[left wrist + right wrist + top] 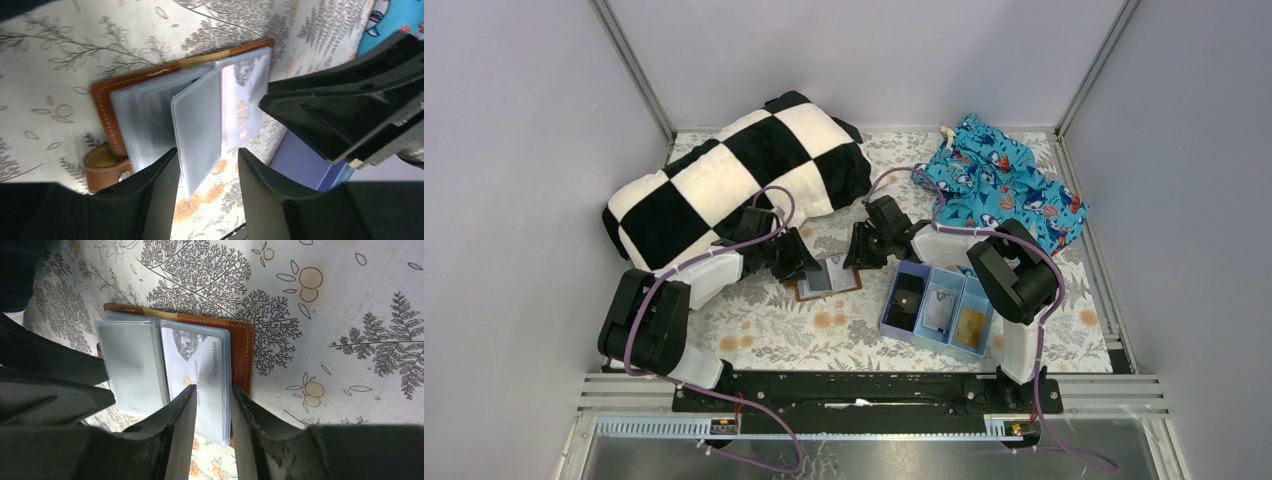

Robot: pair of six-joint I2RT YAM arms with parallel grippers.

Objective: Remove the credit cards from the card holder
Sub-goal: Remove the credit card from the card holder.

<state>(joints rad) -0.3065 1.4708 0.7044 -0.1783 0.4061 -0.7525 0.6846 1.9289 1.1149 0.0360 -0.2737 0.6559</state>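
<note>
The brown card holder (829, 279) lies open on the floral cloth between both grippers. In the left wrist view its clear sleeves fan out, and one sleeve (197, 135) stands up between the fingers of my left gripper (207, 152). The jaws are apart and do not pinch it. A whitish credit card (200, 365) sits in the holder's (242, 347) right page. My right gripper (213, 387) is over that page's edge, jaws a narrow gap apart. Other credit cards lie in the tray, black, whitish (940, 305) and orange-gold (971, 325).
The light blue three-compartment tray (887, 322) sits right of the holder, with a black credit card (909, 300) in its left compartment. A black-and-white checked pillow (734, 180) lies at the back left. A blue patterned cloth (1004, 185) lies at the back right.
</note>
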